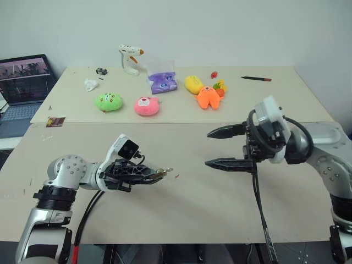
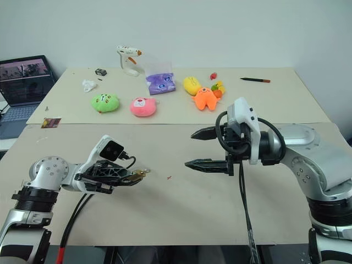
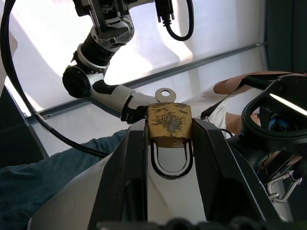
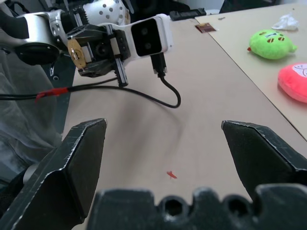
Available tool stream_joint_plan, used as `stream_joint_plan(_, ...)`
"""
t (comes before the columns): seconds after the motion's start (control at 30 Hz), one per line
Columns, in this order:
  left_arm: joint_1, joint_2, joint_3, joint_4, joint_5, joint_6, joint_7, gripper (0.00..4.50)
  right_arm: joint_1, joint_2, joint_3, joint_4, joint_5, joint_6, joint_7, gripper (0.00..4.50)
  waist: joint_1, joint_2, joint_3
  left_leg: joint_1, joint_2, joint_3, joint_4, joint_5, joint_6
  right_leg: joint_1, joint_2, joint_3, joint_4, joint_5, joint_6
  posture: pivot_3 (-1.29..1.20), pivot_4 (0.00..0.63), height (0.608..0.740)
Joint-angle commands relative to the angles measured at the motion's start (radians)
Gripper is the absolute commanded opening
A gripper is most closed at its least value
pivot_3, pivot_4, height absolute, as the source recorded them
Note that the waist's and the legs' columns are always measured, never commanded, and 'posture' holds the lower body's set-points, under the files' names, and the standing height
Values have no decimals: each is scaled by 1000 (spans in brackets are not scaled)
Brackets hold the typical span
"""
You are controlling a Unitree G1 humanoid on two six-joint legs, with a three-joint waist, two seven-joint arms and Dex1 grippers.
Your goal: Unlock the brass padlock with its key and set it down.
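Note:
The brass padlock is a small gold box, its silvery shackle pointing back into my left gripper. That gripper is shut on the padlock's sides and holds it high above the near table. The key sits in the padlock's outer end, with its round silvery head sticking out. My right gripper hovers to the right of the padlock with a clear gap between them. It is open wide, its fingertips point left toward the key, and nothing is between its fingers. In the right wrist view the padlock shows ahead of those open fingers.
On the far table lie several plush toys, among them a green, a pink and an orange one, with a purple pouch, a glue gun and a pen. A laptop stands at the left. A small red speck marks the near table.

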Motion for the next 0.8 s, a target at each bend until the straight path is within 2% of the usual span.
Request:
stream_joint_plan(0.03,-15,-4,-7,-7,2,6,-23,825,4,16,2,-51,24,-3,-26,4500,0,0,0,0,0,0,0,0,0,0,0,0,0,0,0,0,150,740)
stream_joint_plan(0.5,-35,2,-32,22,53,-22,-59,825,28,45,17,-140,181,85,-102,4500,1,0,0,0,0,0,0,0,0,0,0,0,0,0,0,0,150,740)
stream_joint_plan(0.67,-46,14,-54,41,127,-90,-76,825,30,40,22,-143,188,83,-117,4500,2,0,0,0,0,0,-1,0,0,0,0,0,-1,0,0,0,150,740)
stream_joint_plan(0.8,-37,73,-137,-2,224,-184,-138,825,31,48,31,-133,177,75,-122,4500,-1,0,0,0,0,0,-1,0,0,0,0,0,-1,0,0,0,150,740)
